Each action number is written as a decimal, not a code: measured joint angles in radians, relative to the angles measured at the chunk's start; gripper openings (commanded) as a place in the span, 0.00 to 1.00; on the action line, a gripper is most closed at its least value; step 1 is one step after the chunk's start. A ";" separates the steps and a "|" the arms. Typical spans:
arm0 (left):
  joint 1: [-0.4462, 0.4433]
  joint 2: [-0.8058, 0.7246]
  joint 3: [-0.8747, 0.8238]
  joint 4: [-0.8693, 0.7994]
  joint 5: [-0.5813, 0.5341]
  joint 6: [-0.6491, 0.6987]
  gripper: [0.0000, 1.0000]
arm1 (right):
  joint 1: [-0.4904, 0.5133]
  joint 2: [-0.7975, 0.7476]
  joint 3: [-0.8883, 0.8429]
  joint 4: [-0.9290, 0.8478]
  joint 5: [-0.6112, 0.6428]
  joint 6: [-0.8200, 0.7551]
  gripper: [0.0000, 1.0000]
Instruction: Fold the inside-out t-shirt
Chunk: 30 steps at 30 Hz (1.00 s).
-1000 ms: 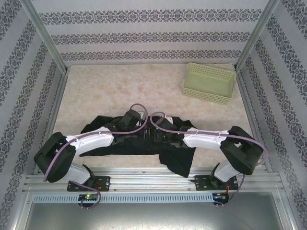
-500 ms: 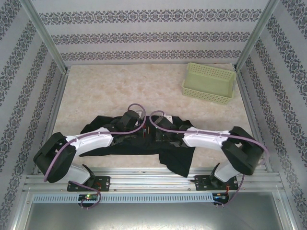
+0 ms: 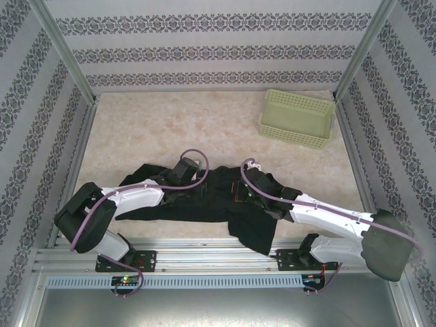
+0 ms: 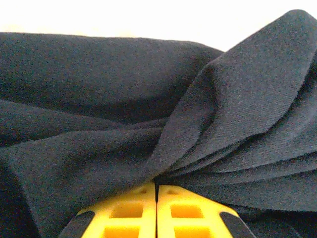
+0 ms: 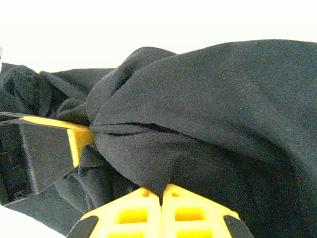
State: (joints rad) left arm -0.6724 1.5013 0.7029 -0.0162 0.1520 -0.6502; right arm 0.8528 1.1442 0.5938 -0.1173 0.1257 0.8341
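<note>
Left fingers (image 4: 126, 218) and right fingers (image 5: 131, 214) each clamp shut on crumpled black t-shirt (image 3: 248, 228).

The left gripper (image 4: 157, 191) sits at the bottom middle, its yellow fingers (image 4: 130, 212) pressed together with only a thin dark seam between them. The black shirt (image 4: 89, 99) is pinched at their tips, and creases fan out from there, up and to the right. A broad fold rises at the upper right. Beyond the cloth lies a pale, washed-out surface (image 4: 124, 17).
</note>
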 measured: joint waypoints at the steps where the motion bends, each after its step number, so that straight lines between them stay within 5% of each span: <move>1: 0.000 -0.001 0.000 -0.001 -0.004 0.004 0.06 | -0.004 -0.013 -0.005 0.003 -0.005 0.000 0.00; 6: 0.000 -0.021 0.000 -0.013 -0.007 0.022 0.08 | -0.007 -0.031 -0.013 0.002 -0.006 -0.004 0.00; 10: -0.016 -0.109 -0.002 -0.044 -0.023 0.041 0.08 | -0.013 0.055 -0.007 -0.014 0.012 -0.007 0.35; 13: -0.035 -0.189 -0.014 -0.029 -0.007 0.058 0.02 | -0.013 0.121 0.006 -0.070 0.040 -0.010 0.46; 25: -0.041 -0.223 -0.130 0.108 0.119 0.071 0.00 | 0.042 0.073 0.073 -0.087 0.019 -0.077 0.51; 30: -0.041 -0.223 -0.130 0.131 0.133 0.071 0.00 | 0.042 0.121 0.084 -0.072 0.008 -0.077 0.44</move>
State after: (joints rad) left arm -0.7136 1.2785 0.5728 0.1146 0.2848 -0.5793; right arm 0.8948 1.2648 0.6773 -0.1898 0.1341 0.7570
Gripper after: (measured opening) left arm 0.039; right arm 0.459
